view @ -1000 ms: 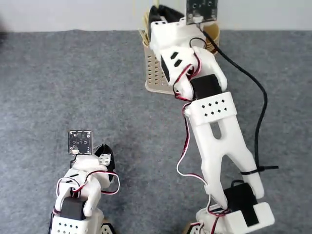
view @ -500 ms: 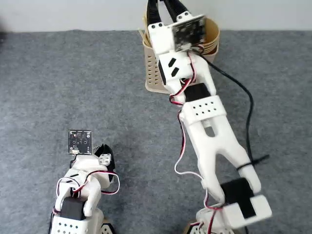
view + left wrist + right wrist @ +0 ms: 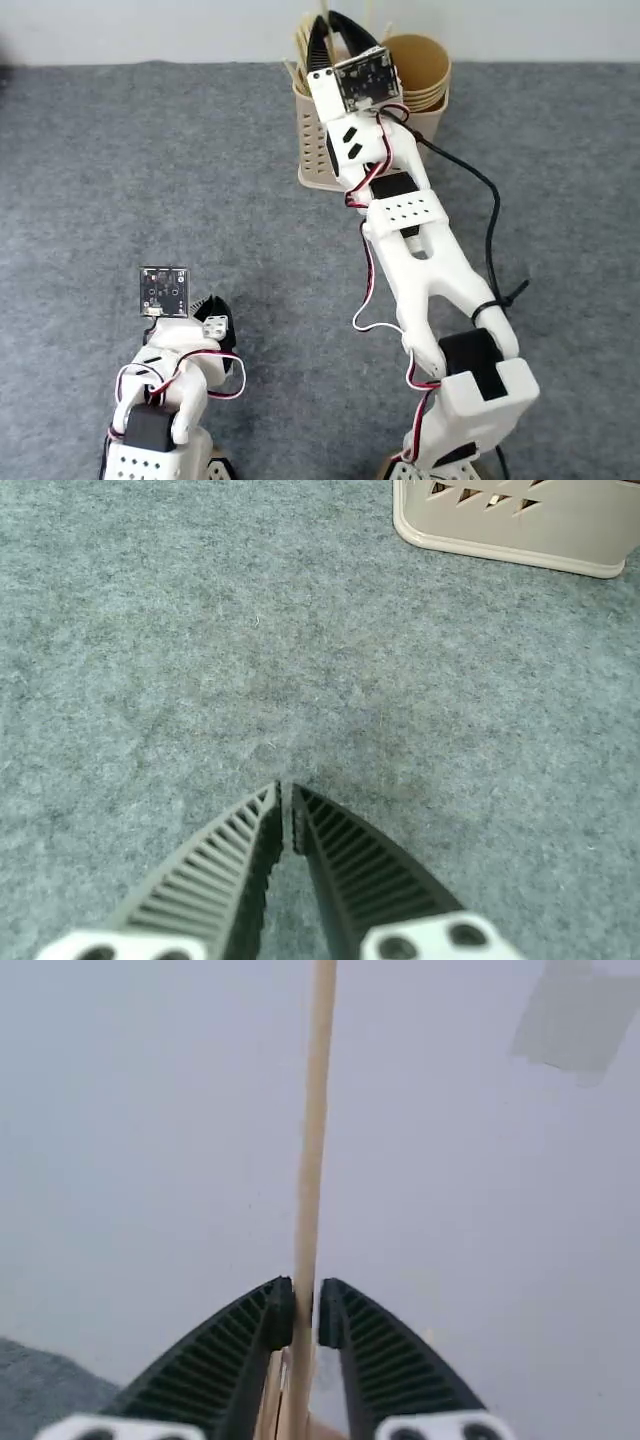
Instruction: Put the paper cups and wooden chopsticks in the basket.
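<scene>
A beige slotted basket (image 3: pixel 318 160) stands at the far edge of the grey carpet, and its corner (image 3: pixel 500 525) shows in the left wrist view. Stacked paper cups (image 3: pixel 418 62) sit in its right half. Several wooden chopsticks (image 3: pixel 300 48) stand upright in its left half. My right gripper (image 3: pixel 326 18) is above the basket's far side, shut on one upright chopstick (image 3: pixel 311 1160), which rises between its black fingers (image 3: pixel 262 1335). My left gripper (image 3: pixel 287 815) rests low over bare carpet near the front left (image 3: pixel 213 318), shut on nothing.
Grey carpet (image 3: pixel 150 170) covers the table around the basket. A pale wall (image 3: pixel 150 1110) rises right behind the basket. The right arm (image 3: pixel 430 270) stretches from the front edge to the basket, with a black cable (image 3: pixel 490 220) looping along its side.
The right arm has drawn back and swung slightly left over the basket, uncovering the cups. Its wrist tilted so that the fingers point up and away. The left arm has kept still.
</scene>
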